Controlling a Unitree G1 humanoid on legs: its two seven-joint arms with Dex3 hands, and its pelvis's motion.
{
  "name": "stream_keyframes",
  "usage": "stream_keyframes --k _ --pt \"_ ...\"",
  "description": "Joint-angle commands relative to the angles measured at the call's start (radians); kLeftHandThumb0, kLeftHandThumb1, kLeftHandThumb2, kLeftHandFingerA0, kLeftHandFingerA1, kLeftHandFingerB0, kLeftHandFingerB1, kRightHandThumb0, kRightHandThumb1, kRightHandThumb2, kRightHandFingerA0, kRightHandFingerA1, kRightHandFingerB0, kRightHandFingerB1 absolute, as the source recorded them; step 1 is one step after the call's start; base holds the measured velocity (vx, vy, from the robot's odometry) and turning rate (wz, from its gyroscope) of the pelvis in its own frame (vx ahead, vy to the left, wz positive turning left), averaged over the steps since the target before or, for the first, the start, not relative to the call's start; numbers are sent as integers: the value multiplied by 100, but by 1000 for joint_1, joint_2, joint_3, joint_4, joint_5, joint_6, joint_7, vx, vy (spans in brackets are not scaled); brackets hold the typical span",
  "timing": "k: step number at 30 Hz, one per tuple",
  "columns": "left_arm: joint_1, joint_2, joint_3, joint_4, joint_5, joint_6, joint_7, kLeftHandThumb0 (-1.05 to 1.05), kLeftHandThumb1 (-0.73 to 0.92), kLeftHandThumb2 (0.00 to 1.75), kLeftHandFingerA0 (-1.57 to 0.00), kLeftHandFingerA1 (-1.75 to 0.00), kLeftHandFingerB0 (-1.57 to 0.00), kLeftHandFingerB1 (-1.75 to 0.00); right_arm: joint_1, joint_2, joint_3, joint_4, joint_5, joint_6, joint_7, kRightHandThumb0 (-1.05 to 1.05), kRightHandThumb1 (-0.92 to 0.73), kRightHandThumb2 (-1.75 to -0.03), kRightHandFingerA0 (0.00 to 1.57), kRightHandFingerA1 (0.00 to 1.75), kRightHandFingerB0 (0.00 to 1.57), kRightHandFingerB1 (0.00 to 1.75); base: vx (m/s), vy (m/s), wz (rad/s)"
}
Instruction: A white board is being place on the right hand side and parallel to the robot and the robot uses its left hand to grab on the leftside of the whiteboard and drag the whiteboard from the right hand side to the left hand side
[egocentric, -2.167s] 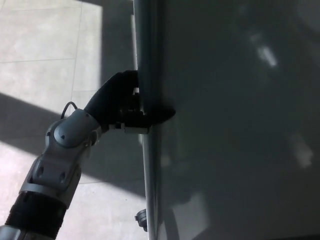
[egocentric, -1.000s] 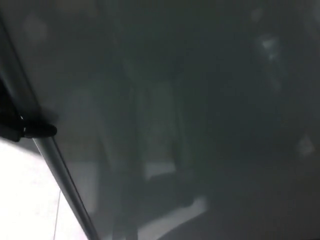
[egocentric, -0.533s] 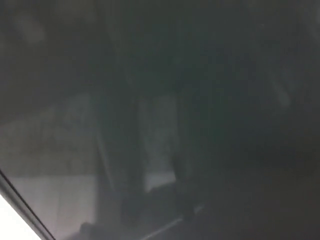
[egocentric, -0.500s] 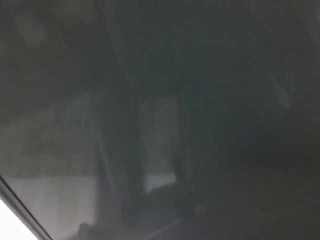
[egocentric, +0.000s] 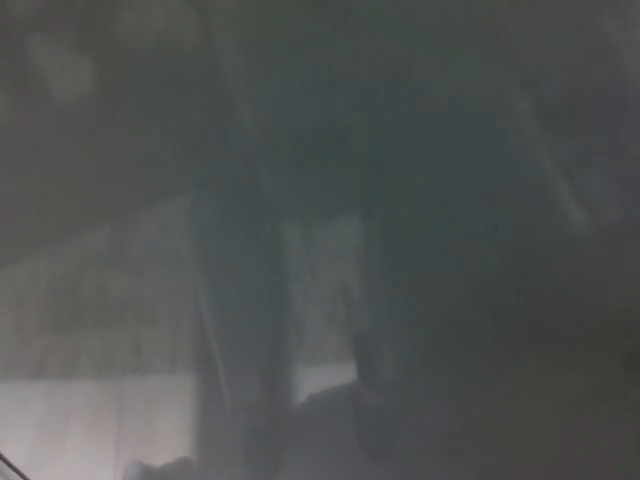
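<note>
The whiteboard (egocentric: 420, 200) fills almost the whole head view as a dark, glossy grey surface with blurred reflections on it. Only a sliver of its left frame edge shows at the bottom left corner. Neither of my hands is visible; the board's left side, where my left hand was holding, lies outside the picture.
Pale reflected shapes (egocentric: 100, 400) show on the lower left of the board, with a dark upright reflection beside them. No floor or other object can be made out.
The board's left edge has slid leftward out of the picture, taking my left hand out of view. The floor strip at the bottom left has vanished.
</note>
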Motion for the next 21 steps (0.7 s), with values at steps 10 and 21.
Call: stream_keyframes --k 10,21 --pt "27 107 30 31 75 -36 -49 4 77 71 -65 -113 -78 -89 -8 -16 9 16 -14 -17 -23 -79 -75 -63 88 90 57 58 0 0 0" --pt "96 161 12 -12 111 -94 -23 -1 73 67 -69 -84 -81 -82 -5 -14 14 22 -18 -20 -29 -78 -75 -63 88 90 57 57 0 0 0"
